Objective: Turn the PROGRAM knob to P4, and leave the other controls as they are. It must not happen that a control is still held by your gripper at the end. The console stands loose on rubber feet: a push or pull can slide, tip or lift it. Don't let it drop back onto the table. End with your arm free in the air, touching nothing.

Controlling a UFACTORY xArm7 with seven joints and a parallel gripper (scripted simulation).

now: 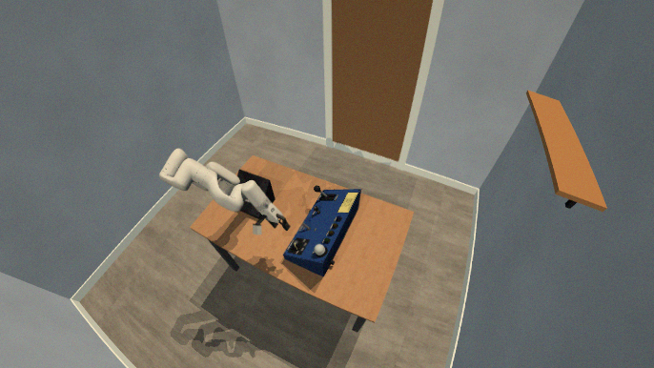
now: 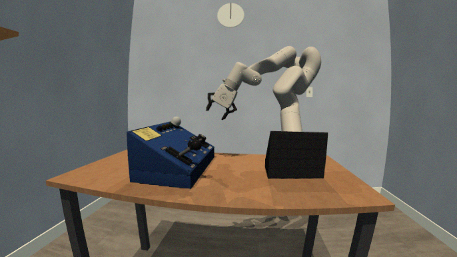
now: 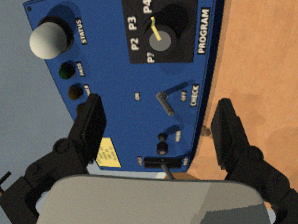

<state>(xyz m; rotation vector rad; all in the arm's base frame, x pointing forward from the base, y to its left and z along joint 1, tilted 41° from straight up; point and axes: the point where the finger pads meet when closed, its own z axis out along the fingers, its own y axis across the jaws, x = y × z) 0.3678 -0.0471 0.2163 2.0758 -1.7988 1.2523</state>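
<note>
The blue console [image 1: 324, 229] stands on the wooden table [image 1: 305, 238]; it also shows in the exterior view [image 2: 170, 154]. In the wrist view the black PROGRAM knob [image 3: 160, 42] sits at the upper middle of the panel. Its yellow pointer aims up and slightly left, toward the P4 mark [image 3: 148, 8]. My gripper [image 3: 158, 109] is open and empty, with both fingers spread wide over the panel and touching nothing. In the exterior and top views the gripper [image 2: 221, 108] hangs in the air above and beside the console, clear of it [image 1: 282, 222].
A white STATUS lamp [image 3: 47, 39], small dark buttons [image 3: 72, 79] and a lever [image 1: 316, 189] are on the same panel. A black box [image 2: 296, 154] stands on the table at the arm's base. A wall shelf [image 1: 564, 150] and a door [image 1: 378, 71] are far off.
</note>
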